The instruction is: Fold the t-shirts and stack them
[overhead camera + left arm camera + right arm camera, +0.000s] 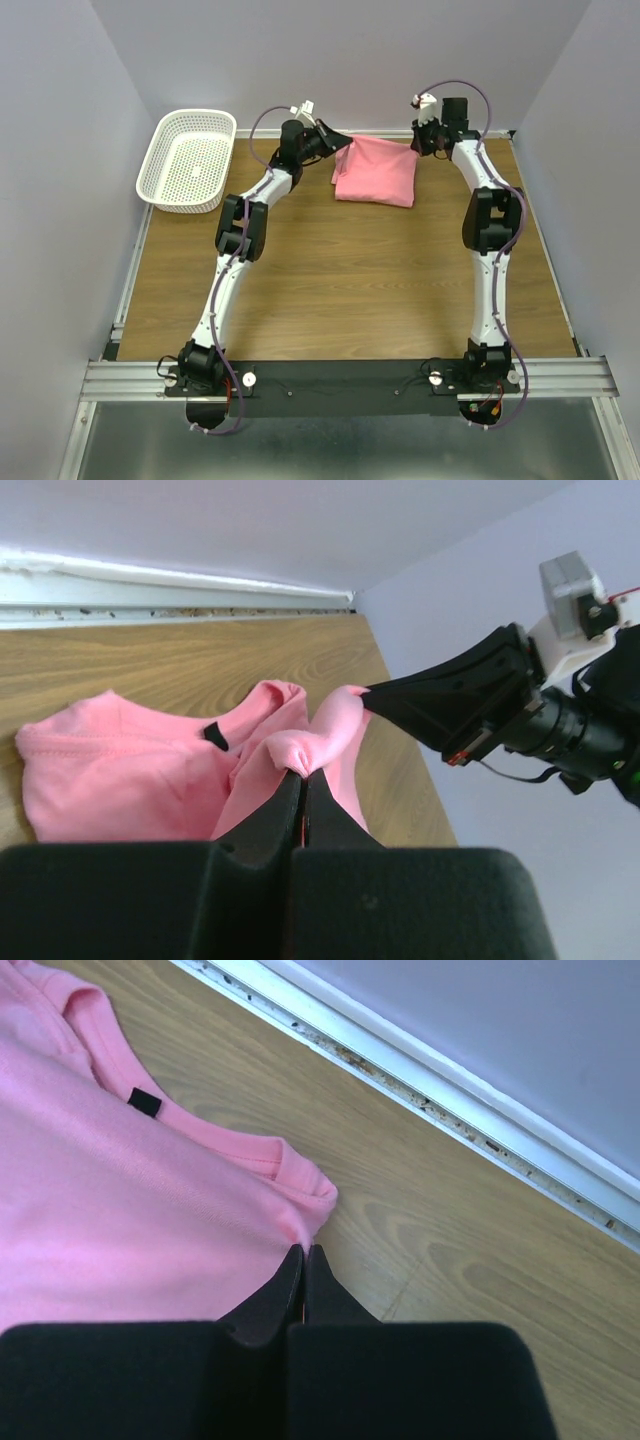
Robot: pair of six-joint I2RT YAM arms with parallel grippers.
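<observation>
The pink t-shirt (pixel 376 172) lies folded at the far middle of the table, its round neck and black label toward the back wall. My left gripper (pixel 345 143) is at its far left corner, shut on a bunched fold of the cloth (pixel 300 748). In the left wrist view the left gripper (pixel 303 773) pinches this fold slightly above the wood. My right gripper (pixel 418 148) is at the far right corner. In the right wrist view the right gripper (pixel 304 1248) is shut on the t-shirt (pixel 120 1210) at its shoulder edge beside the collar. Its black fingers (pixel 440 695) also show in the left wrist view.
A white mesh basket (pixel 195 113) stands at the far left of the table. A metal rail (pixel 450 1110) runs along the back wall just behind the shirt. Grey walls close in both sides. Bare wood (pixel 350 280) stretches between the shirt and the arm bases.
</observation>
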